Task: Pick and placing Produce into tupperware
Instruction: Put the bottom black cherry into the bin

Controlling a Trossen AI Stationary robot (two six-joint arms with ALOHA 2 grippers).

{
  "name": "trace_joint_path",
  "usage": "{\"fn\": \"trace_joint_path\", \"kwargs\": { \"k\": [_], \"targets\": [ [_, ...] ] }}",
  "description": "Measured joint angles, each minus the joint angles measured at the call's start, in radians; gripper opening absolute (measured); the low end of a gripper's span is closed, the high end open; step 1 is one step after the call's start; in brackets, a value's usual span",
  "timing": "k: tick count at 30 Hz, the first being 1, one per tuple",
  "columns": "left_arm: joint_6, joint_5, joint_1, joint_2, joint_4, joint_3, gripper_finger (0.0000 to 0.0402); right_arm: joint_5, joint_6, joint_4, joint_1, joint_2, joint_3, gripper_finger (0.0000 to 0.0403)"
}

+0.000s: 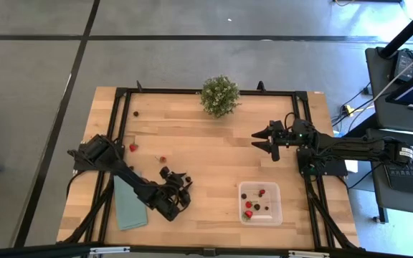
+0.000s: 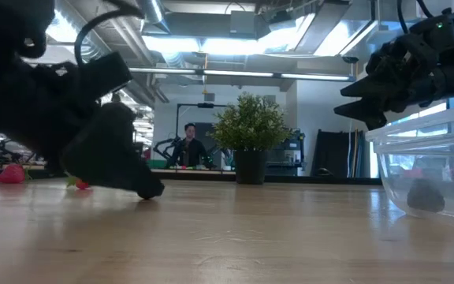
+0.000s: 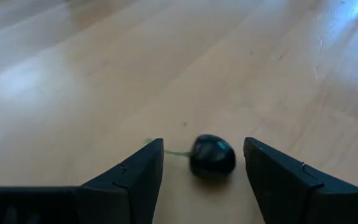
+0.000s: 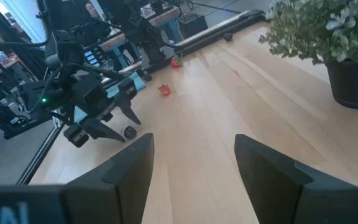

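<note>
Produce is partly inside the tupperware (image 1: 259, 203); one dark berry (image 3: 212, 157) lies on the table between the open, empty left gripper (image 3: 204, 171) fingers. Next, the jaws must close on it. The right gripper (image 1: 269, 140) waits open near the plant (image 1: 219, 95).

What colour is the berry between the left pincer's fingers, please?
Dark purple-black berry; the left wrist view shows it best.

You had no text to read in any of the four views: nothing legible stood on the bench (image 1: 214, 147), the clear tupperware (image 1: 273, 213), the arms, or the equipment in the room behind. Any screens and gear off the bench were too small to make out.
</note>
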Motion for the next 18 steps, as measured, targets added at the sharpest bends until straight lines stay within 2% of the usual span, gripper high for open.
{"fn": "trace_joint_path", "kwargs": {
  "k": [6, 18],
  "targets": [
    [-0.061, -0.018, -0.003, 0.037, 0.011, 0.003, 0.0213, 0.000, 0.003, -0.022, 0.000, 0.000, 0.000, 0.0226],
    [-0.064, -0.034, 0.028, 0.039, 0.014, 0.001, 0.0213, 0.000, 0.003, -0.022, 0.000, 0.000, 0.000, 0.0226]
  ]
}}
